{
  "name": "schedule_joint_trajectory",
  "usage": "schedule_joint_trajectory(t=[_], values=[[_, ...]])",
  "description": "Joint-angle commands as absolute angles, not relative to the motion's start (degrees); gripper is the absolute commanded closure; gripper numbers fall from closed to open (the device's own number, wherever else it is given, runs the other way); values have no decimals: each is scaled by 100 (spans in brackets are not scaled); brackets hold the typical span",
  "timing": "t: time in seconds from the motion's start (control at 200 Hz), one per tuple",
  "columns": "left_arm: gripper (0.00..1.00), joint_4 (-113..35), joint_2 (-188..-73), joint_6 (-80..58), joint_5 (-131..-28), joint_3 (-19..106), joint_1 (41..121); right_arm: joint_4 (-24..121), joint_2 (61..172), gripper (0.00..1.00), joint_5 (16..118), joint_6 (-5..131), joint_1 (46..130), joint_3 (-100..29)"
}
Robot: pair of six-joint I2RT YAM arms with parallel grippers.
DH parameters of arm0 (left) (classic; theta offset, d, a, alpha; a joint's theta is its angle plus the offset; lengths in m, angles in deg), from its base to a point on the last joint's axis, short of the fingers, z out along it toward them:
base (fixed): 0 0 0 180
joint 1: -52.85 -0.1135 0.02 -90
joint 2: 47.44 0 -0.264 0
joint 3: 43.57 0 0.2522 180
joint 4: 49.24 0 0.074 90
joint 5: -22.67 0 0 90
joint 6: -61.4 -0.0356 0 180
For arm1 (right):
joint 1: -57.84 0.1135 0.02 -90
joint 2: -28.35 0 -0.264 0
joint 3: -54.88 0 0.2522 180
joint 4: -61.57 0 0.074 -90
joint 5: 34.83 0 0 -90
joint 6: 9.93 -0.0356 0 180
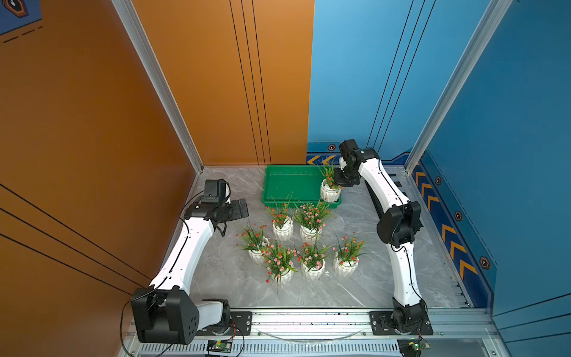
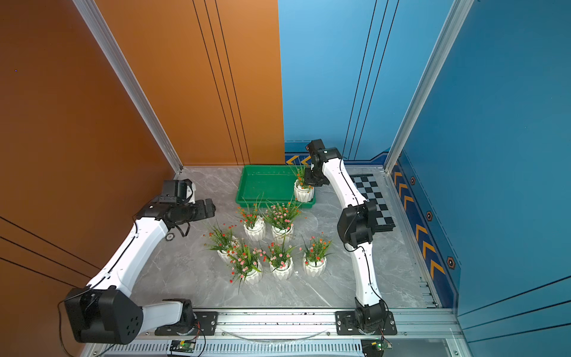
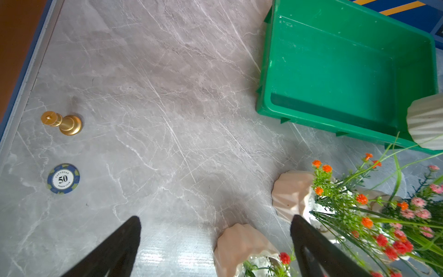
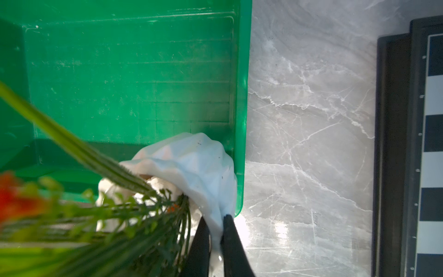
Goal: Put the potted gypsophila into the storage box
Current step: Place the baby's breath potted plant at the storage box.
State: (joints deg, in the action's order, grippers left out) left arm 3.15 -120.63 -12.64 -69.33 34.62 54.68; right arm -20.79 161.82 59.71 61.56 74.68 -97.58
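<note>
- The held pot (image 1: 330, 192) (image 2: 303, 192) is small, white and ribbed. Thin green sprigs with tiny orange and red blossoms stick out of it.
- It stands about upright, and its sprigs point up.
- It is at the near right corner of the tray (image 1: 296, 167) (image 2: 266, 185), right next to the tray's right wall. I cannot tell if it touches the tray's floor.
- The right gripper (image 1: 338, 184) (image 4: 217, 218) pinches the pot's rim. In the right wrist view its two black fingers are close together with the white rim between them.
- The tray is bright green, flat and low, with nothing else in it. Its long side runs left to right across the table (image 1: 355, 287).
- Six other pots (image 1: 282, 229) stand upright on the table just in front of the tray, two in one row and four nearer the front. Their blossoms are red, orange or pink.
- The left gripper (image 1: 242, 209) (image 3: 215, 217) hangs over the table to the left of those pots. Its fingers are spread wide and hold nothing.
- In the left wrist view, a gold piece (image 3: 63, 123) and a blue chip (image 3: 63, 178) sit on the table, well apart from the pots.
- A chequered board (image 2: 370, 197) lies by the right arm.
</note>
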Motion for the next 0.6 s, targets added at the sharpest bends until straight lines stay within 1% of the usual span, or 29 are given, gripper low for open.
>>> schedule_joint_trajectory(t=[0.0, 0.38, 0.596], values=[[2, 411, -12104, -1261, -6895, 3681, 5435, -1772, 16195, 100, 6145, 6018, 7499, -9993], [2, 403, -12161, -1261, -6883, 3690, 5444, -1670, 16360, 100, 6229, 5967, 7526, -9995], [2, 406, -12195, -1261, -6907, 3684, 5446, -1670, 16363, 100, 5996, 5962, 7533, -9867]])
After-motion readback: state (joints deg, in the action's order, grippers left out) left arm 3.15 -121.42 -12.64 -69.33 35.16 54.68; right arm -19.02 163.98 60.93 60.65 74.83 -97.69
